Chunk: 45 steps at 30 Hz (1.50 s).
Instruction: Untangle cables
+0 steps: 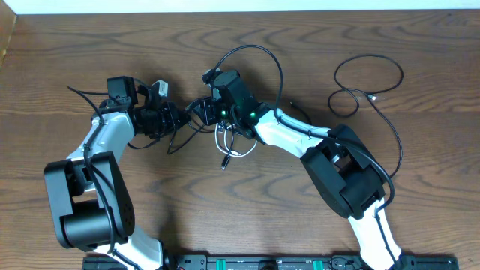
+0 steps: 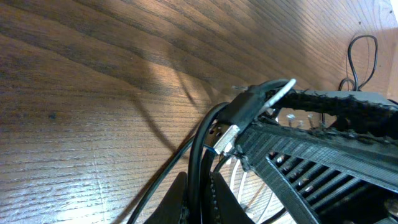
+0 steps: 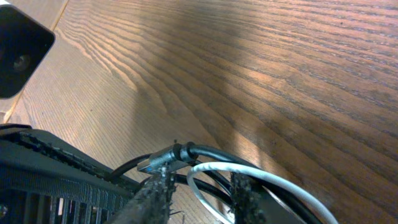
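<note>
Cables, centre of table: knot being spanned between the two arms.
Black strand being pinched by left gripper; right gripper adjoining toward right edge, grip not discernible.

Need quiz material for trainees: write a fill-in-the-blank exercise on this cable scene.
1. The tangled cables between the arms include one ____ cord among black ones.
2. A separate black cable lies apart from the tangle, on the robot's ____ side.
3. The table has a ____-grain top.
Missing words: white; right; wood.
</note>
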### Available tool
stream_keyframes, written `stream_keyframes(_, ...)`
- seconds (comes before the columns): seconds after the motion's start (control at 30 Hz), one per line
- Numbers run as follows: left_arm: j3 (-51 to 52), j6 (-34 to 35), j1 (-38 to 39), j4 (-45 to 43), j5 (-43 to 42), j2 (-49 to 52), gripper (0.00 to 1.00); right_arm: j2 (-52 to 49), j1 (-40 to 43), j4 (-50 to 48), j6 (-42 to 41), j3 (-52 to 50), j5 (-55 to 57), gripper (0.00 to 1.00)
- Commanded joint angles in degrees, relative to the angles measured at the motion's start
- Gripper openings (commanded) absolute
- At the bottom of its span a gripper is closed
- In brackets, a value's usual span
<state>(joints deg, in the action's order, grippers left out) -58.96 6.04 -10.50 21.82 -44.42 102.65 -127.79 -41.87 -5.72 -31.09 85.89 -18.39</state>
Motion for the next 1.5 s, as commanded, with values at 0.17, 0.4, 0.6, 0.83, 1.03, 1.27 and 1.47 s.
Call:
stream_keyframes(0.17,-0.2,0.3,-0.3,-0.1,0.3,0.7,0.08,-0.5,-0.2,-0.8,2.9,1.0,-1.9,0.01)
stream_keyframes(0.4,-0.2,0.3,-0.3,-0.1,0.3,0.7,0.08,-0.3,3.5,-12.4,-0.2,1.0,-21.6,0.01)
stream_keyframes(0.6,-0.2,0.3,-0.3,-0.1,0.3,0.7,0.08,-0.3,8.4,-20.9,-10.6,1.0,-36.4,0.02)
stream_keyframes(0.83,-0.2,0.3,-0.3,-0.1,0.3,0.7,0.08,2.8,11.9,-20.4,-13.1,1.0,-40.5,0.01)
stream_keyframes(1.03,-0.2,0.3,-0.3,-0.1,0.3,0.7,0.08,11.1,12.7,-9.4,-4.2,1.0,-38.0,0.01)
stream_keyframes(1.27,-0.2,0.3,-0.3,-0.1,0.3,0.7,0.08,21.7,12.2,14.6,11.3,1.0,-19.3,0.02)
stream_keyframes(1.47,-0.2,0.3,-0.3,-0.1,0.3,0.7,0.08,21.7,10.5,21.2,13.1,1.0,-17.6,0.82)
